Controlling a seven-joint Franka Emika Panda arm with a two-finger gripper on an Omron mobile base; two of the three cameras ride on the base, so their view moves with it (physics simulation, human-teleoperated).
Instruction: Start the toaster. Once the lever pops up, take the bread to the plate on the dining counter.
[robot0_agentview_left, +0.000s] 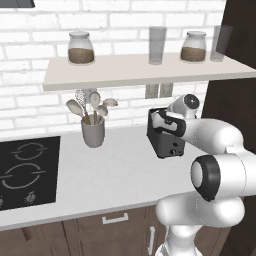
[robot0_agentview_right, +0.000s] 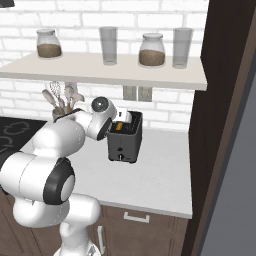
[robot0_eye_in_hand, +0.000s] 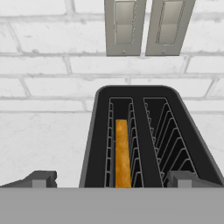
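I'm looking at a white brick wall above a pale worktop, with one long shelf running across it. On the shelf I count four items: two lidded jars with brown contents and two clear glasses. Two grey light switches sit side by side under the shelf. On the worktop I see one black hob at the left, one grey utensil holder full of pale spoons and a whisk, and one toaster near the dark wood panel on the right.

The toaster has two slots. One slice of bread stands edge-up in the left slot as my hand camera sees it; the other slot is empty wire.

My gripper hangs just above the toaster's near end, fingers spread wide to either side, grasping nothing.
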